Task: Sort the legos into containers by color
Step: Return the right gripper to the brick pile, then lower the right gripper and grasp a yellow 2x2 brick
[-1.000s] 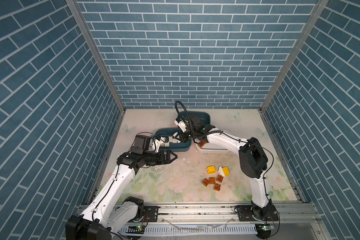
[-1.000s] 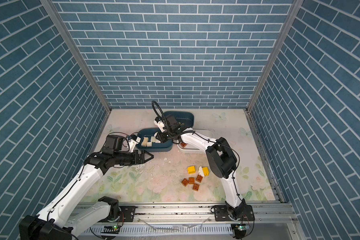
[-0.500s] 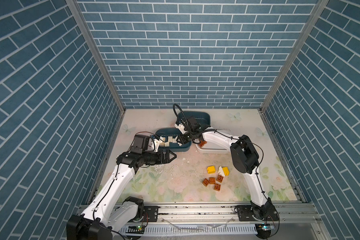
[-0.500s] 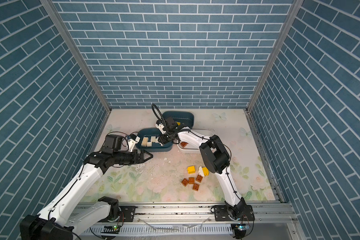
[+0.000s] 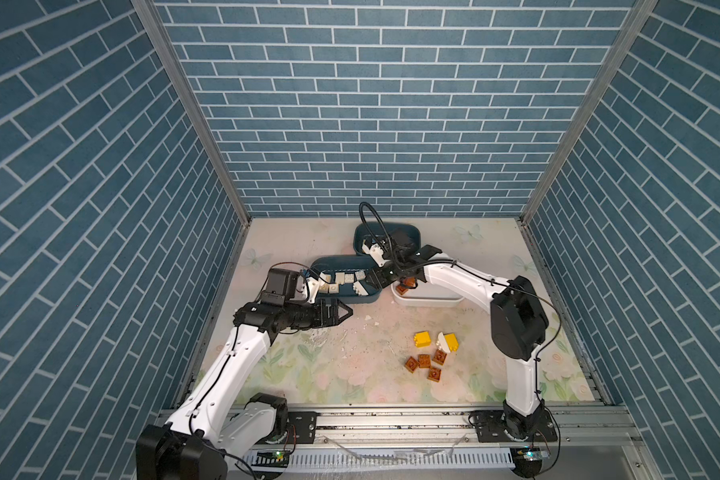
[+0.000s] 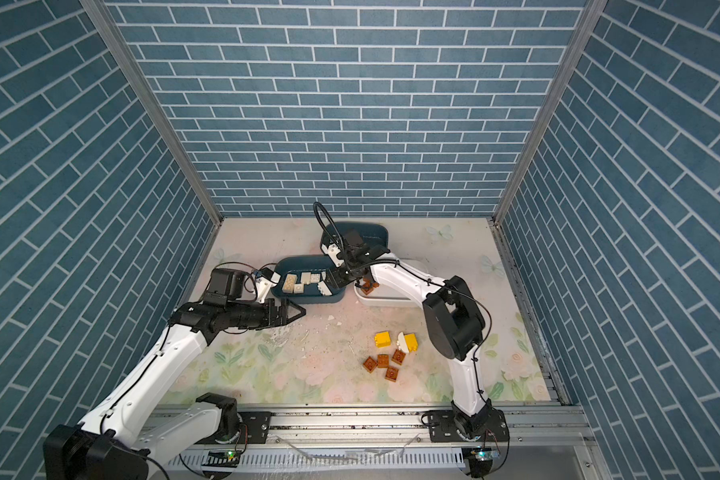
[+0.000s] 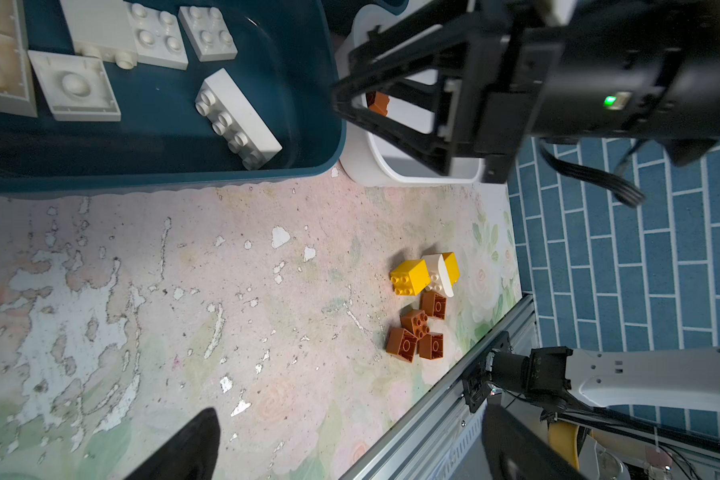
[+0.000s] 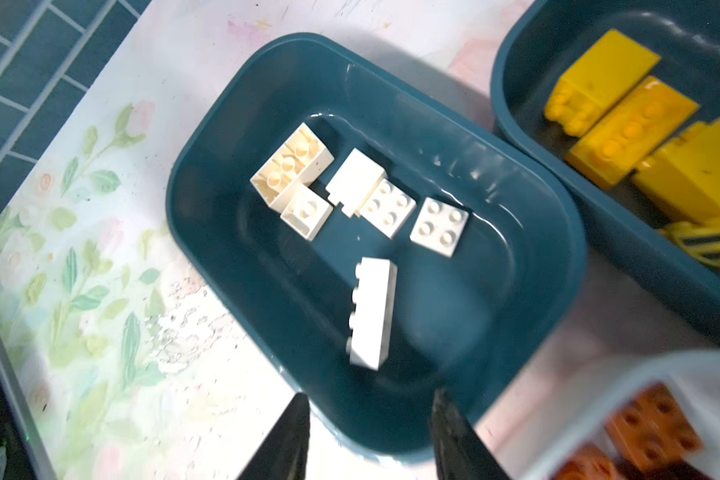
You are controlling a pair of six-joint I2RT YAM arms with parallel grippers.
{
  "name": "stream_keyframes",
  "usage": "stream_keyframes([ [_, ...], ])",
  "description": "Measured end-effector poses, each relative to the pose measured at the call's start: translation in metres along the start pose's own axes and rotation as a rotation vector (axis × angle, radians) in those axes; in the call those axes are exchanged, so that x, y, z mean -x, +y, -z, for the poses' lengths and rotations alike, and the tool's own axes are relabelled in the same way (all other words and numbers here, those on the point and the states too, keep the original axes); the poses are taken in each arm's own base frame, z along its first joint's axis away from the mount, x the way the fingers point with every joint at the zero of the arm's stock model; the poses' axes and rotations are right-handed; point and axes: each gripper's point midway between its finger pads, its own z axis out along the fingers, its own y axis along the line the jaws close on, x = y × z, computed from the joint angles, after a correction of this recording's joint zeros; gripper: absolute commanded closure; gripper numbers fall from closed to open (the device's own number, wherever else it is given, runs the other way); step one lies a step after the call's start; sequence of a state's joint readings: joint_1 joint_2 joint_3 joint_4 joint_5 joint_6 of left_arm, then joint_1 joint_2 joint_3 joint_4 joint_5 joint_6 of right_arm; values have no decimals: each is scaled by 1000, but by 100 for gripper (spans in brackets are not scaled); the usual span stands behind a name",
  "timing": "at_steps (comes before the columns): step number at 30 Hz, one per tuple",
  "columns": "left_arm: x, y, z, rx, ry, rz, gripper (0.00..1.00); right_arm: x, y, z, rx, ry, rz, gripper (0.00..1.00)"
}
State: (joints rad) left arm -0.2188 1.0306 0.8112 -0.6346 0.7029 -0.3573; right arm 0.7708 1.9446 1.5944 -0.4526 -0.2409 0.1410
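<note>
The right gripper (image 8: 368,392) hangs over the near blue tub (image 8: 233,291), fingers spread with nothing between them. A long white brick (image 8: 373,311), blurred, shows in the tub with five other white ones. The left gripper (image 5: 347,311), spread wide and empty, is at the tub's 6 o'clock. Loose yellow bricks (image 5: 423,338) and brown bricks (image 5: 425,361) lie at its 4 o'clock.
</note>
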Motion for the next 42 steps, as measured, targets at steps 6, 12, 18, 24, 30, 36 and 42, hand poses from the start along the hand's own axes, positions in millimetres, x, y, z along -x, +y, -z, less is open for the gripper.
stream_keyframes([
  [6, -1, 2, -4, -11, 21, 14, 0, -35, 3, 62, -40, 1, -2, 43],
  [12, 2, 1, -9, -26, 30, 18, 0, -117, 5, 83, -46, 135, -33, 42],
  [18, 3, 3, -15, -38, 46, 27, 0, -179, -3, 91, -68, 315, 143, 38],
  [24, 8, 0, -15, -43, 44, 19, 0, -201, -15, 91, -65, 407, 415, 33],
  [30, 9, -2, -12, -46, 35, 11, 0, -216, -26, 74, -32, 492, 597, 33],
  [36, 9, -4, -10, -47, 27, 3, 0, -233, -34, 53, 15, 579, 673, 34],
  [42, 8, -3, -10, -40, 28, 4, 0, -226, -36, 41, 31, 576, 715, 45],
])
